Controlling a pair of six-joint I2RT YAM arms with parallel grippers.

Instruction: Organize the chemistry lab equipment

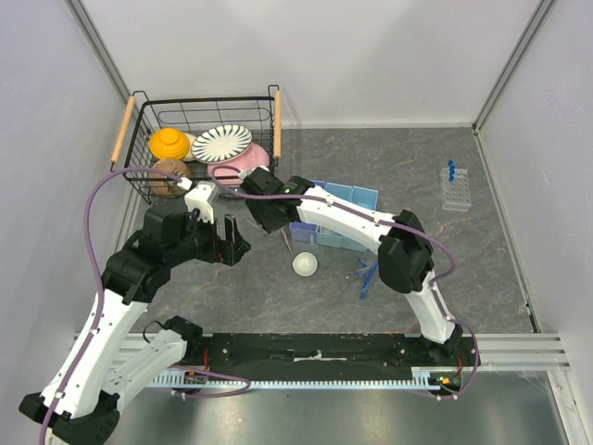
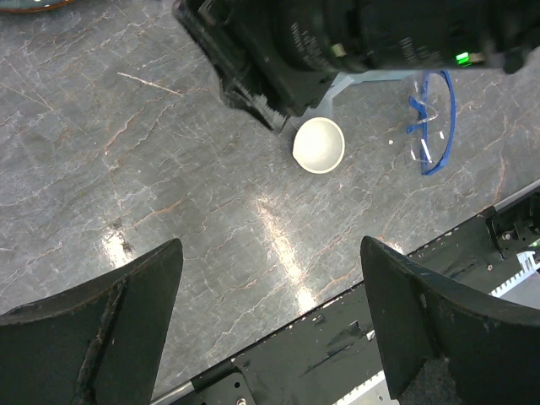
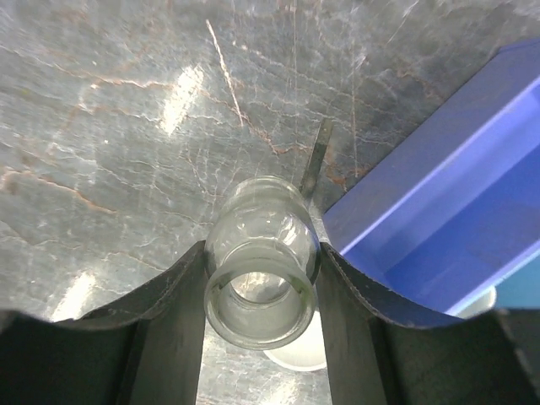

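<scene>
My right gripper (image 3: 261,253) is shut on a small clear glass flask (image 3: 261,291), one finger on each side of its neck, well above the grey table. A thin metal spatula (image 3: 316,160) lies beyond it, next to a blue tray (image 3: 456,219). A white round piece (image 3: 304,359) shows under the flask. In the top view the right gripper (image 1: 269,218) is left of the blue trays (image 1: 347,218). The white dish (image 1: 305,264) sits close by, and it (image 2: 319,144) also appears in the left wrist view. My left gripper (image 2: 274,312) hangs open and empty over bare table.
A black wire basket (image 1: 199,120) with crockery stands at the back left. A clear tube rack (image 1: 455,190) with blue-capped tubes is far right. Blue-framed clear glasses (image 2: 430,126) lie right of the dish. A black rail (image 2: 337,354) runs along the near edge.
</scene>
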